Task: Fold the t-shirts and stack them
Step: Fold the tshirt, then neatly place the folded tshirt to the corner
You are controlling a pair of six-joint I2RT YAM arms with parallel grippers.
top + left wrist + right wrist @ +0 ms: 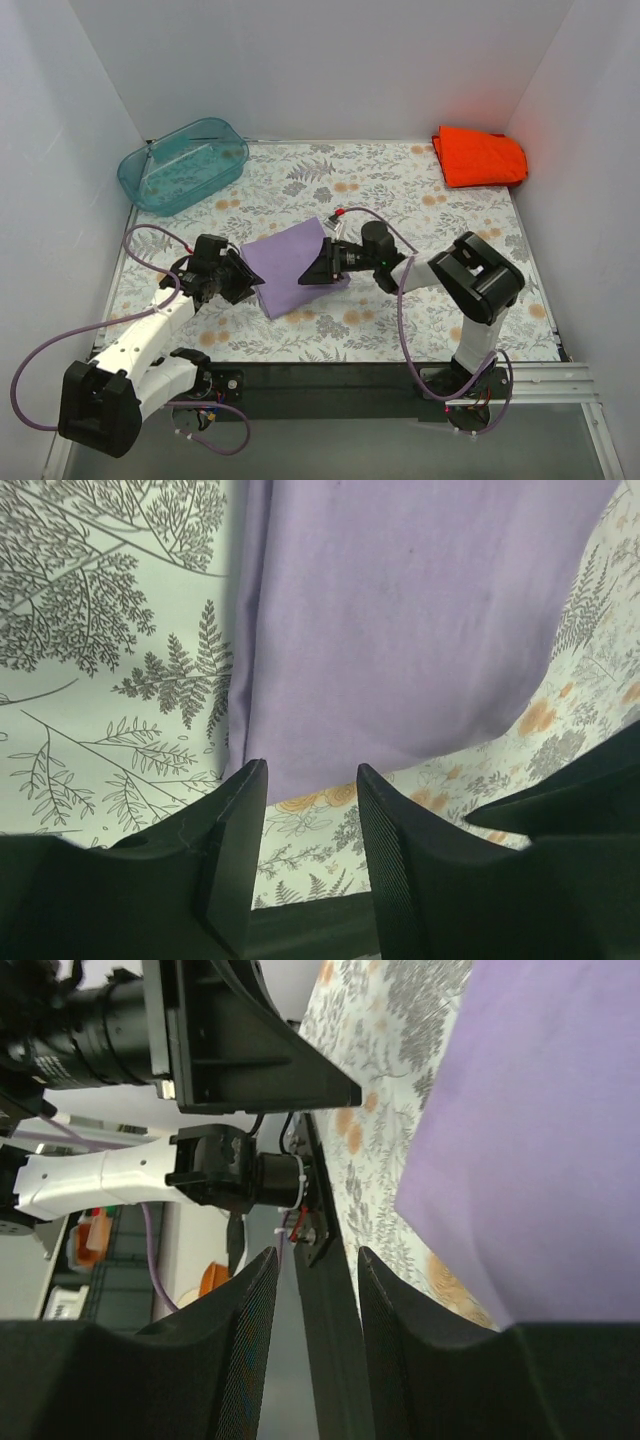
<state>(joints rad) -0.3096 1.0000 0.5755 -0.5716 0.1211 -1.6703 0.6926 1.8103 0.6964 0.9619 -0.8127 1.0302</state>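
**Top view.** The lavender shirt (292, 270) is lying as a flat rectangle at the middle of the counter (400, 200). The orange shirt (480, 157) is resting folded in the far right corner, well apart from it. The teal tub (183, 165) is sitting at the far left and is not involved. The left pincer (247, 279) is hovering over the lavender shirt's left edge and the right pincer (322, 266) is hanging over its right edge. In my judgement, this flanking placement is preparing a two-sided hold for a further fold or a carry. The stacking is not yet done.

**Left wrist view.** The left pincer (310, 770) is standing apart, with nothing between its fingers (235, 850). It is pointing at the near hem of the lavender shirt (420, 620), where the doubled cloth edge is offering a place to grip.

**Right wrist view.** The right pincer (318, 1255) is likewise standing apart and empty. The lavender shirt (540, 1130) is lying off to its side and not between the fingers (385, 1340). Whether the pincer is touching the cloth cannot be told here. The nearly level approach is probably intended to slide a finger under the edge.
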